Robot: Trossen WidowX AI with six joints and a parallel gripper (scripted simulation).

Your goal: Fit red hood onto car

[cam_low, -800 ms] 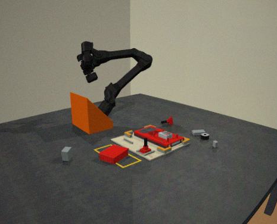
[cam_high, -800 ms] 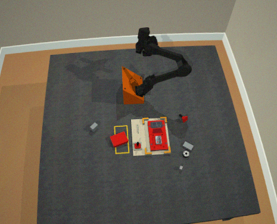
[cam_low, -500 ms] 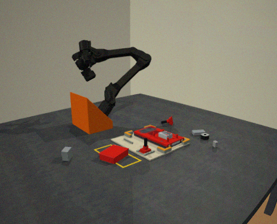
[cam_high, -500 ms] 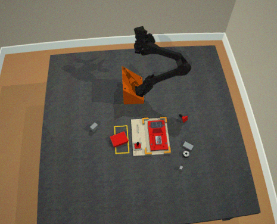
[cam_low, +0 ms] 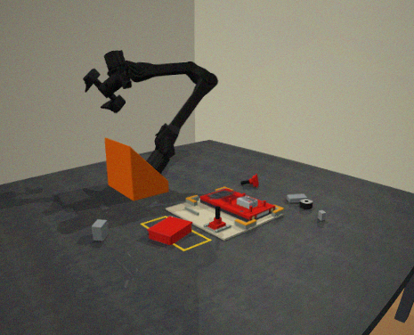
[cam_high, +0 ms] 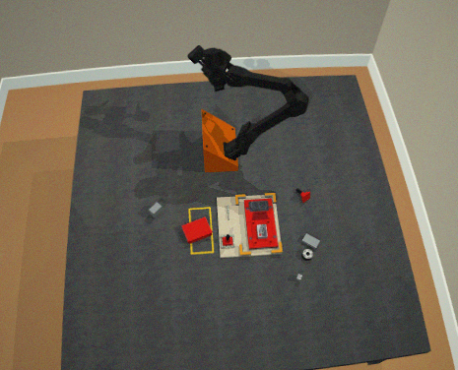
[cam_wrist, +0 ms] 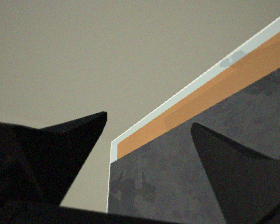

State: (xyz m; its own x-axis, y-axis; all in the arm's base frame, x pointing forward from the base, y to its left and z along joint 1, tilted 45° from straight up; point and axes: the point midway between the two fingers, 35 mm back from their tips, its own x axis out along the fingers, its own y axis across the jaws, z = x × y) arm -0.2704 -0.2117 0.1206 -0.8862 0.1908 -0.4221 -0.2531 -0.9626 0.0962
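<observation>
The red hood (cam_high: 197, 229) (cam_low: 170, 230) lies flat-roof up on the table, turned at an angle across a yellow outlined rectangle (cam_high: 213, 245) (cam_low: 198, 245). The red chassis (cam_high: 252, 215) (cam_low: 217, 203) sits in its jig, with the grey engine block (cam_high: 262, 230) (cam_low: 247, 201) on its deck and short red pegs around it. The gripper (cam_low: 93, 99) (cam_wrist: 149, 120) is open and empty, high above the table near the arm's base, far from the hood and chassis. The hood's corner holes cannot be made out.
The cream jig board (cam_high: 226, 215) (cam_low: 184, 213) has orange corner brackets and holds a red piece with a black post (cam_high: 228, 239) (cam_low: 217, 220). A grey block (cam_high: 155, 209) (cam_low: 100, 230) lies beyond the hood. Another red piece, grey blocks and a wheel lie across the chassis. The orange base wedge (cam_high: 221, 157) (cam_low: 133, 171) stands behind.
</observation>
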